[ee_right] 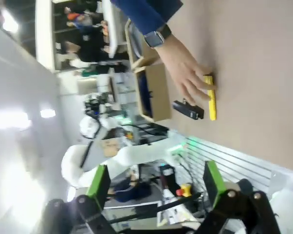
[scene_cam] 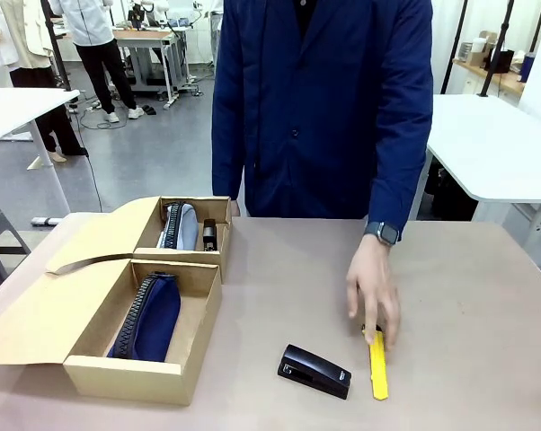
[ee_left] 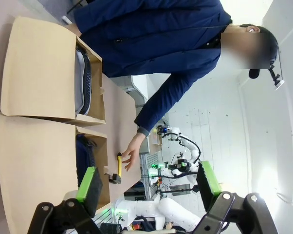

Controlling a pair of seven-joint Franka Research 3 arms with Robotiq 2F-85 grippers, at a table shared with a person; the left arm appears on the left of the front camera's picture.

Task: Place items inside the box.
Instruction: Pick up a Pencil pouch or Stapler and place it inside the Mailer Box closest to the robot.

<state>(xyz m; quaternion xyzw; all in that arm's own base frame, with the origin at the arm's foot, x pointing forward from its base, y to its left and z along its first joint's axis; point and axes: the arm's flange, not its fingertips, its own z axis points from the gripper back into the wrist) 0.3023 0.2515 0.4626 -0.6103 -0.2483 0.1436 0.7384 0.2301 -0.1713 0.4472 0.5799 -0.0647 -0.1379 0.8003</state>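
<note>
On the table (scene_cam: 279,296), hand (scene_cam: 374,287) touches yellow knife (scene_cam: 378,364); wrist views show both jaws spread.

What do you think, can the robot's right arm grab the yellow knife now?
Probably not yet. The person's hand lies on the far end of the yellow utility knife, so the open right end effector would likely bump that hand. The near end lies bare.

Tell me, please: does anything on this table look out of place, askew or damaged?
Nothing is spilled or damaged. Two items lie loose on the table: a black stapler, at a slant, and a yellow utility knife beside it, with the person's hand on its far end. The navy pouch lies in the near box.
</note>
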